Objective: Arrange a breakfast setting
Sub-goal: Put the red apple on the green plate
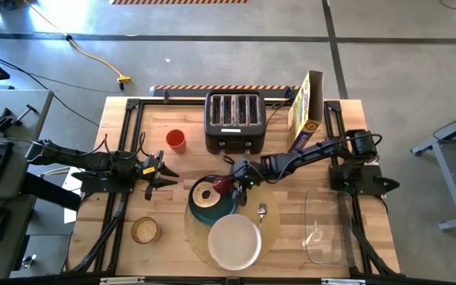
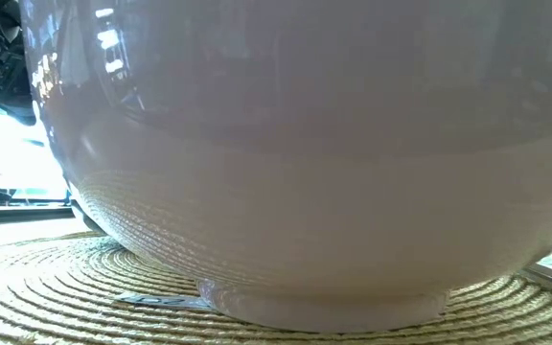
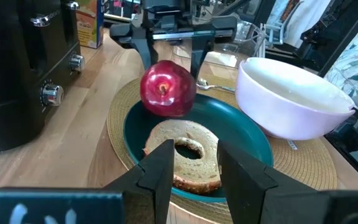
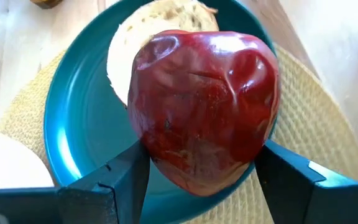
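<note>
Holding the apple (image 4: pixel 204 109) between its fingers just above the plate (image 1: pixel 206 207) beside the bagel (image 3: pixel 185 152), the right gripper (image 1: pixel 236 180) looked ready to lower and let go, while the left gripper (image 1: pixel 162 171) waited open over the tabletop (image 1: pixel 165 229).

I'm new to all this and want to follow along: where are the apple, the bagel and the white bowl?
apple (image 3: pixel 168 88): left wrist view, its shiny front.
bagel (image 3: pixel 185 152): left wrist view, top crust beside the hole.
white bowl (image 1: pixel 233 241): high view, inside bottom.
</note>
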Motion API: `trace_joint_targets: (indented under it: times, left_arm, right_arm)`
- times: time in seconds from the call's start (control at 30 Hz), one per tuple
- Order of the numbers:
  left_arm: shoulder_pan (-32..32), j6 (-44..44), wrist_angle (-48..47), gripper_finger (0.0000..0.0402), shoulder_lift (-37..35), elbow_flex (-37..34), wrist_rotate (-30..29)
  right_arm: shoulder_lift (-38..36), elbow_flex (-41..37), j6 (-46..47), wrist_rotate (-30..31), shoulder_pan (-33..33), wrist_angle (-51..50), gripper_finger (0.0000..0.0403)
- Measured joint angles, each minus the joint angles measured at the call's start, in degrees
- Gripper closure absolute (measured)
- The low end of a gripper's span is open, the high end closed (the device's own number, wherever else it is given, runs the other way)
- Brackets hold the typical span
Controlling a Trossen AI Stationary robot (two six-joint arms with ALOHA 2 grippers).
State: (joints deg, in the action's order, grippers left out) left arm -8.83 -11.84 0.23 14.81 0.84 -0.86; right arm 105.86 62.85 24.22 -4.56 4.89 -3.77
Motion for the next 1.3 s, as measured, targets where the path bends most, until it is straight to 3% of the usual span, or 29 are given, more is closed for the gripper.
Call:
trace_joint_targets:
  times: [1.3]
  left_arm:
    - [0.0,0.0,0.0,0.0289,0.0,0.0,0.0]
  right_arm:
    - [-0.1,0.0,35.1,0.3,4.2,-1.2,0.0166]
